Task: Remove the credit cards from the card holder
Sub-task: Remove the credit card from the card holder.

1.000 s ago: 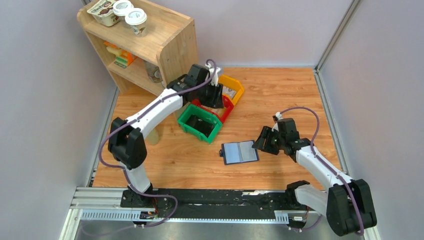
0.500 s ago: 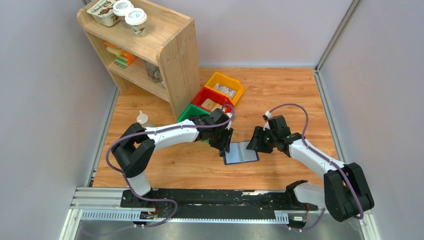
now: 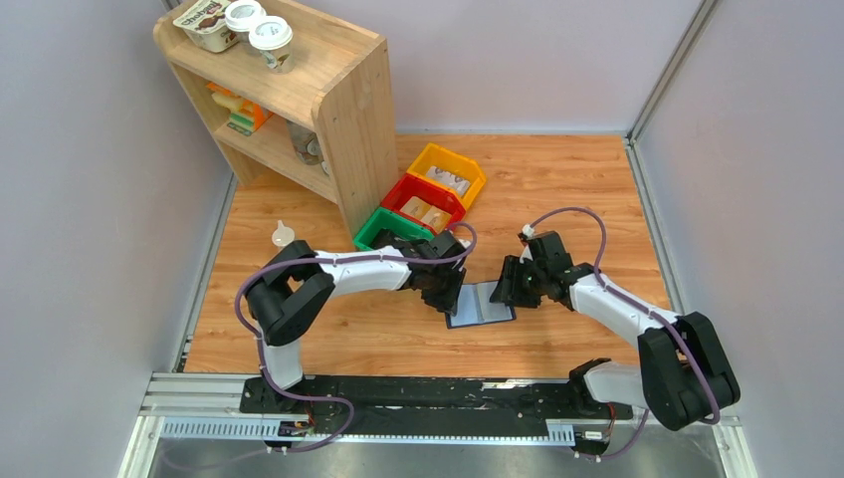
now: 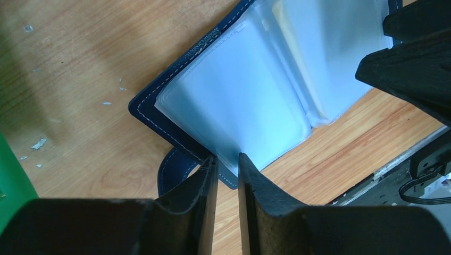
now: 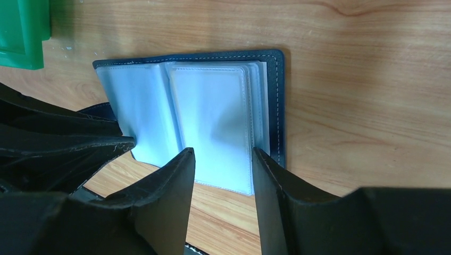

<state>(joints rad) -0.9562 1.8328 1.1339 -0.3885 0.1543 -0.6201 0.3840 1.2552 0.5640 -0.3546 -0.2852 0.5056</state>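
The card holder [image 3: 484, 304] lies open on the wooden table, navy cover down and clear plastic sleeves up. Its strap tab [image 4: 175, 172] sticks out beside the left fingers. My left gripper [image 4: 227, 158] is at the holder's near-left corner, its jaws a narrow slot apart, with the cover's corner showing in the slot. My right gripper [image 5: 223, 154] is open, its fingers straddling the near edge of the right-hand stack of sleeves [image 5: 213, 111]. The credit cards stay inside the sleeves; only a pale tan strip [image 4: 299, 53] shows through the plastic.
Green [image 3: 383, 227], red [image 3: 426, 204] and yellow [image 3: 450, 171] bins stand in a row behind the left arm. A wooden shelf [image 3: 328, 90] with cups on top fills the back left. A small pale bottle [image 3: 284, 235] stands at the left. Grey walls close in both sides.
My left arm swung from the bins down to the holder's left corner, its jaws narrowing. My right gripper barely moved at the holder's right side and closed a little.
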